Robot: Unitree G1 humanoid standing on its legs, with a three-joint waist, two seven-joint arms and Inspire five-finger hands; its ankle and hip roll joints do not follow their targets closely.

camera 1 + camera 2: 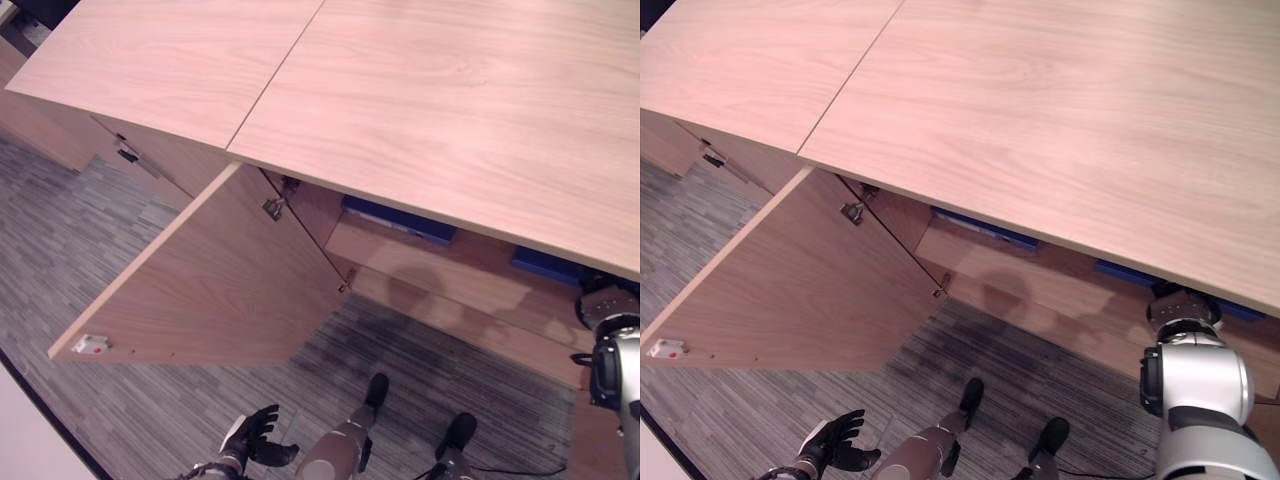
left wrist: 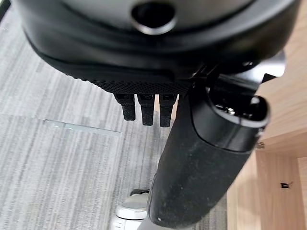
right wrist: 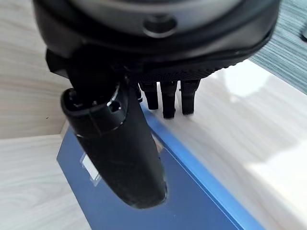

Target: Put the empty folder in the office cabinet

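Note:
A blue folder (image 3: 196, 196) lies flat on the light wooden shelf (image 3: 268, 143) inside the office cabinet. My right hand (image 3: 120, 158) hovers just over it, fingers straight and thumb stretched across its cover, curled round nothing. In the eye views my right arm (image 1: 1195, 385) reaches under the cabinet top (image 1: 450, 100), which hides the hand. The blue edge of that folder (image 1: 548, 265) shows beside the wrist. My left hand (image 1: 255, 435) hangs low over the carpet, open and empty, and it also appears as my left hand (image 2: 201, 167) in its own wrist view.
The cabinet door (image 1: 220, 280) stands swung wide open towards me on the left. A second blue folder (image 1: 400, 218) lies further left on the upper shelf. Grey striped carpet (image 1: 60, 260) covers the floor in front.

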